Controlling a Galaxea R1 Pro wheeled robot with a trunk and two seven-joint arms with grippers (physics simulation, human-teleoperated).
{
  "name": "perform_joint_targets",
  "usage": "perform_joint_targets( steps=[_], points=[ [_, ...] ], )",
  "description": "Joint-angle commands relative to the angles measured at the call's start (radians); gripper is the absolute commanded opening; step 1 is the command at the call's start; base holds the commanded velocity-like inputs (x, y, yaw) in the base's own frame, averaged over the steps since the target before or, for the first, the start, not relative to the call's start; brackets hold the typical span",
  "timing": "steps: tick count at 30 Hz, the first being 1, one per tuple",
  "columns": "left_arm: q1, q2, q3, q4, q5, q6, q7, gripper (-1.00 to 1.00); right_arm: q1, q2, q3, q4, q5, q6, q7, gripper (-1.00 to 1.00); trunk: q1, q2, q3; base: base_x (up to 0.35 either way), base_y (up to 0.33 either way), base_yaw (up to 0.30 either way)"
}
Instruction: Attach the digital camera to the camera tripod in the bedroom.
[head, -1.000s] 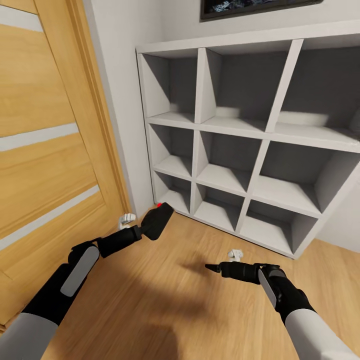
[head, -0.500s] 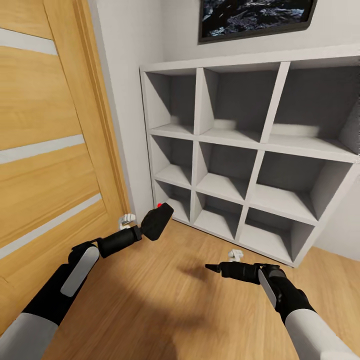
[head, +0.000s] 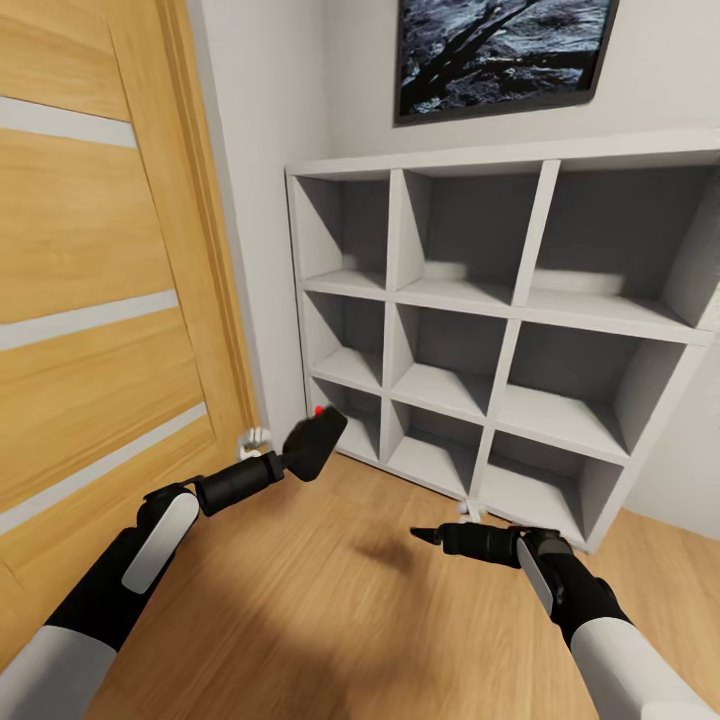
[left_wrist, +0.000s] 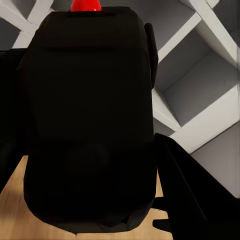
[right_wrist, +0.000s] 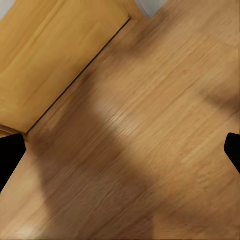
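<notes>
- Black camera (head: 314, 441), red button up, gripped in the left gripper (head: 290, 461) over the wood floor (head: 330, 600), near the grey shelf (head: 520, 330) and door (head: 90, 280).
- Right gripper (head: 424, 536) empty; its fingers (right_wrist: 11, 157) spread wide apart.

door (head: 90, 250) left of shelf unit (head: 500, 330); picture (head: 500, 50) above shelf.

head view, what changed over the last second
The whole picture shifted: the shelf and door sit lower, and more of the wall picture shows, so the camera tilted up or moved, not the things. Nothing was grasped or let go. The left gripper stays shut on the camera; the right gripper keeps its place over the floor.
</notes>
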Motion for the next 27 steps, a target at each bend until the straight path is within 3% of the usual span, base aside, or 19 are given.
perform_joint_targets(
  steps=[1, 7, 13, 16, 22, 27],
  points=[
    [0.0, 0.001, -0.001, 0.0, 0.004, 0.004, 0.001, -1.0, 0.0, 0.0, -0.002, -0.002, -0.005, 0.008, 0.004, 1.0, -0.001, 0.0, 0.003, 0.0, 0.0, 0.0],
    [-0.001, 0.0, -0.001, 0.0, 0.004, 0.004, 0.001, -1.0, 0.0, -0.008, -0.005, -0.01, -0.013, 0.016, 0.046, 1.0, -0.003, 0.001, 0.026, 0.0, 0.0, 0.0],
    [-0.001, 0.0, -0.001, 0.0, 0.004, 0.005, 0.004, -1.0, 0.0, -0.08, -0.033, -0.011, -0.019, 0.022, 0.165, 1.0, -0.006, 0.003, 0.049, 0.0, 0.0, 0.0],
    [-0.001, 0.0, -0.002, 0.0, 0.004, 0.005, 0.019, -1.0, 0.0, -0.112, -0.072, -0.011, -0.019, 0.024, 0.27, 1.0, -0.007, 0.003, 0.061, 0.0, 0.0, 0.0],
    [-0.001, -0.001, -0.005, -0.001, 0.004, 0.005, 0.095, -1.0, 0.0, -0.133, -0.128, -0.011, -0.013, 0.027, 0.39, 1.0, -0.03, 0.045, 0.08, 0.0, 0.0, 0.0],
    [-0.001, -0.011, -0.007, -0.002, 0.004, 0.005, 0.154, -1.0, 0.0, -0.136, -0.139, -0.01, -0.009, 0.027, 0.414, 1.0, -0.05, 0.08, 0.095, 0.0, 0.0, 0.0]
  ],
)
